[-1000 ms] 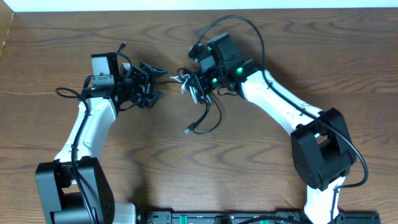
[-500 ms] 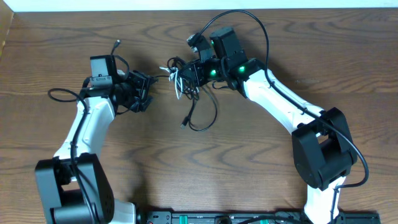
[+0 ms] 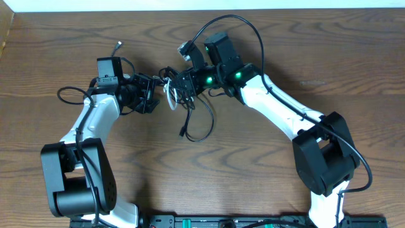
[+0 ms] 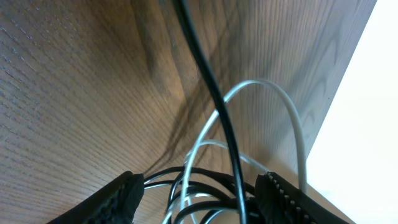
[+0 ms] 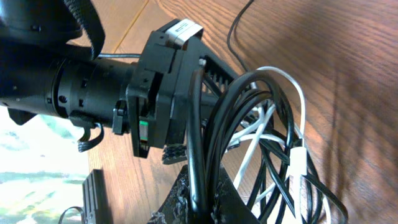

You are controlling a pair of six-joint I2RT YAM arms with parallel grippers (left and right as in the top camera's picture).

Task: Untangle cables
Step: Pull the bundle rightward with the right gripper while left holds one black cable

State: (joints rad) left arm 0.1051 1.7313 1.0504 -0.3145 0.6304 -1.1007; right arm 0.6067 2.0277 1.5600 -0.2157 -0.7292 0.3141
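Observation:
The cables (image 3: 174, 88) are a tangle of black cords and one white cord, held above the table between the two grippers. A loose black loop (image 3: 201, 130) hangs down onto the table and ends in a small plug (image 3: 182, 133). My right gripper (image 3: 183, 81) is shut on several black strands (image 5: 198, 155) of the bundle. My left gripper (image 3: 154, 92) is open, and its two fingers straddle the black and white strands (image 4: 214, 186) without pinching them. In the right wrist view the left gripper (image 5: 171, 87) sits right behind the bundle, with the white cord (image 5: 292, 149) looping to the right.
The wooden table (image 3: 253, 164) runs under everything. The left arm's own thick black wire (image 3: 69, 95) loops out at the left. The right arm's wire (image 3: 250, 28) arcs over the far side. The table's far edge (image 3: 202, 7) lies close behind the arms.
My right gripper has carried the bundle leftward to the left gripper. The strands now lie between the left fingers. The hanging loop and plug shifted left with it.

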